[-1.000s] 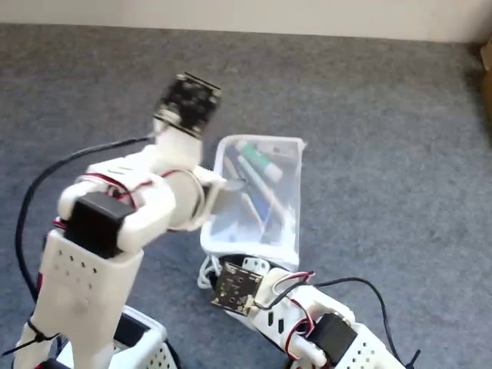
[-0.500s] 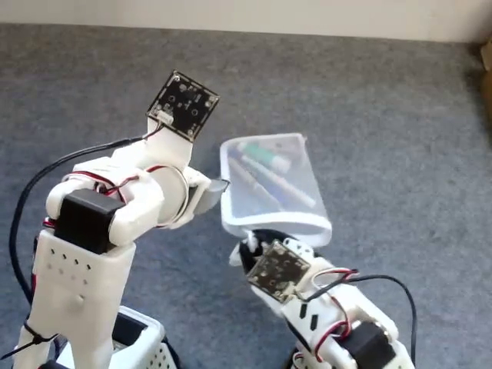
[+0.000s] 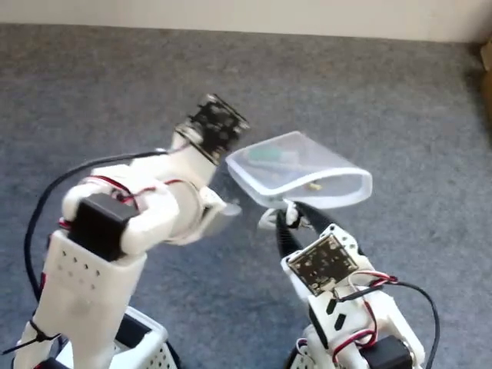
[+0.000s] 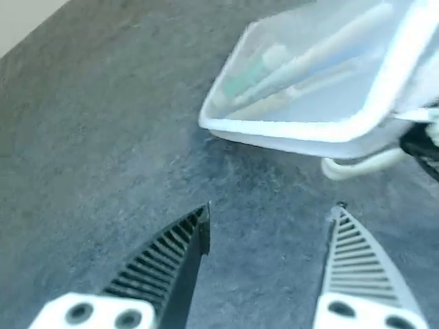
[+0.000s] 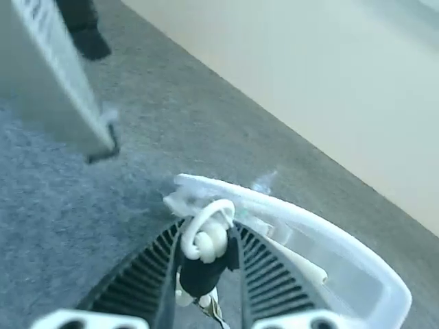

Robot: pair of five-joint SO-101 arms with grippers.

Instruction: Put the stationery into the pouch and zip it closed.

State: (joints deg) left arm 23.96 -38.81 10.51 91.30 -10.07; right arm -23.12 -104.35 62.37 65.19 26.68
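the clear pouch (image 3: 307, 181) hangs from the right gripper, lifted off the grey table (image 3: 400, 92), with pens (image 4: 322, 51) and a green-capped stick (image 4: 240, 79) inside it. the right gripper (image 5: 207, 240) is pressed together on the white cord loop (image 5: 209, 226) at the pouch's near edge, pinching it along with a dark tab. the left gripper (image 4: 272, 212) hangs just beside the pouch, on the side toward the table's left edge, over bare table, its two ribbed fingers spread apart and holding nothing
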